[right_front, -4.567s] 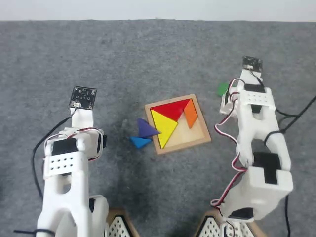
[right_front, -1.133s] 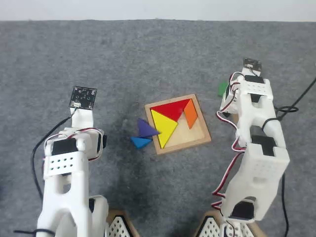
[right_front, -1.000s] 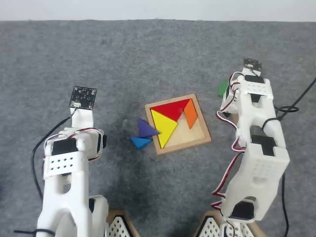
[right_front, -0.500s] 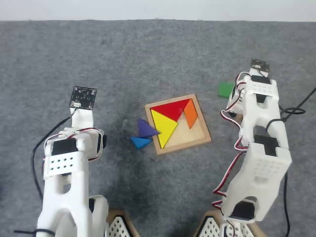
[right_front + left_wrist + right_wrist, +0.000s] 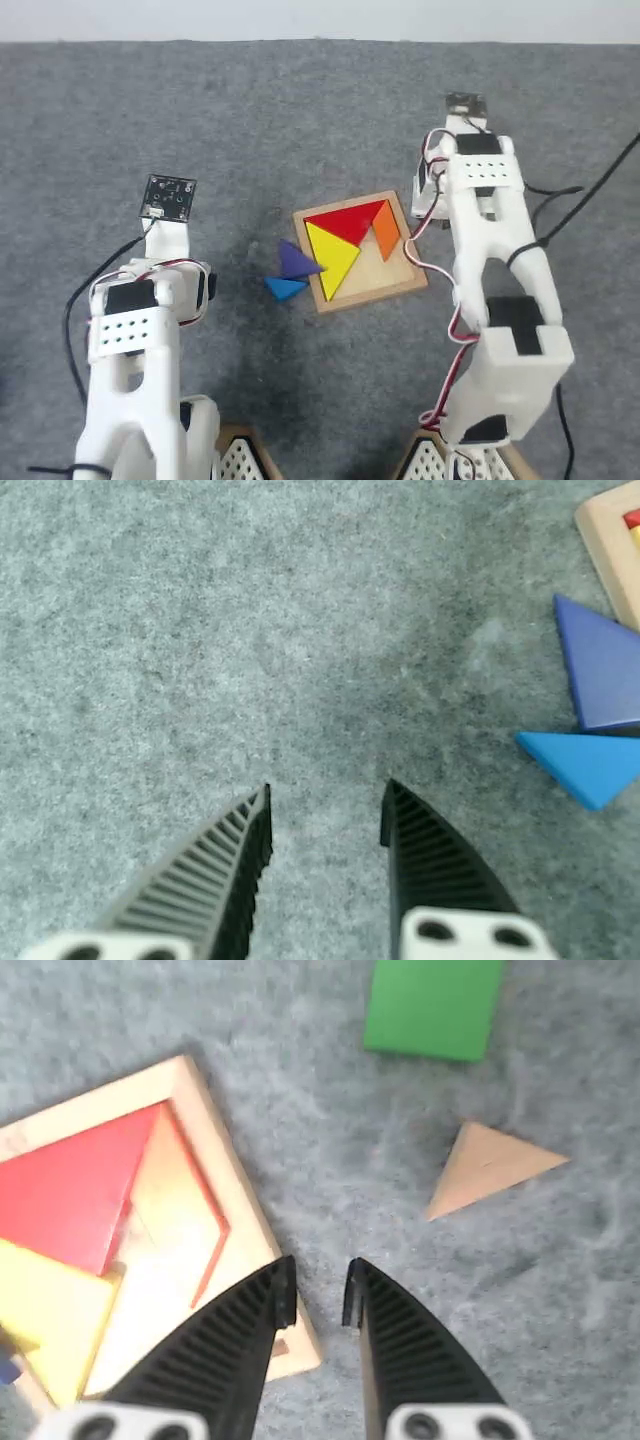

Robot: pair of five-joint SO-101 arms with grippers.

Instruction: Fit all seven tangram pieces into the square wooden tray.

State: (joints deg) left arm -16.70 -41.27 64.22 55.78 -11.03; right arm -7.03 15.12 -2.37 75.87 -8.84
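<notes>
Square wooden tray (image 5: 385, 272) sits part filled on the grey table (image 5: 220, 120); purple triangle (image 5: 296, 260) and blue triangle (image 5: 284, 288) wait at its 9 o'clock. Right hand (image 5: 318, 1290), barely parted and empty, hovers at its rim, likely for the green square (image 5: 433, 1005). Left hand (image 5: 327, 820) gapes empty.

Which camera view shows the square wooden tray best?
The high view: the wooden tray lies there with all four sides of its rim in sight. The right wrist view shows one side and part of the inside, and the left wrist view gives just one corner.
</notes>
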